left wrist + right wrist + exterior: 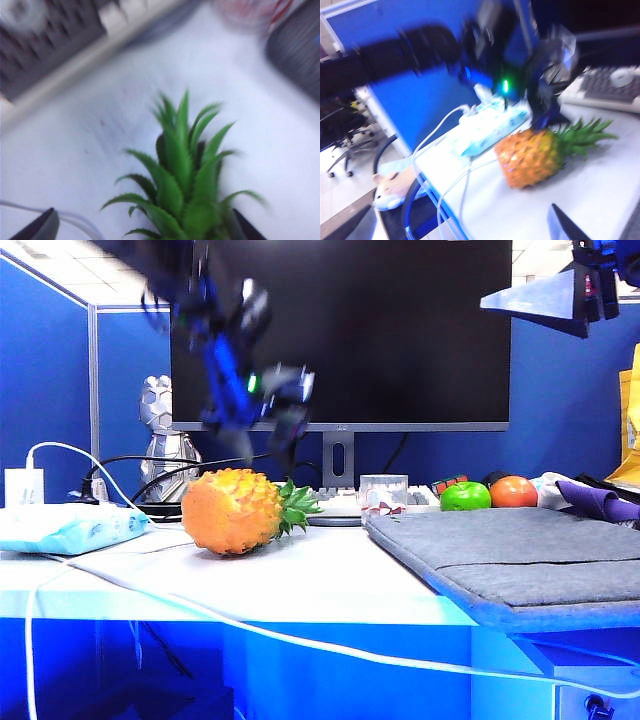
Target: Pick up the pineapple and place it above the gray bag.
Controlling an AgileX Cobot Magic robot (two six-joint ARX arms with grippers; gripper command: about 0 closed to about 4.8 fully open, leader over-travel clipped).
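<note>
Exterior view: bumpy pineapple (pixel 235 510) on side; felt gray bag (pixel 520 552) flat; left hand (pixel 265 445), right hand (pixel 600 285) open.

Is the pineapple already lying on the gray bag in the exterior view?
No, the pineapple lies on its side on the white table, left of the gray bag and apart from it.

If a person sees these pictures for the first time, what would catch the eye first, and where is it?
The bumpy orange-yellow pineapple with its spiky green crown lies on its side on the white table, left of centre. The blurred left gripper hangs open just above it. To the right lies the large flat gray felt bag; the right gripper, also open, is high at the upper right.
</note>
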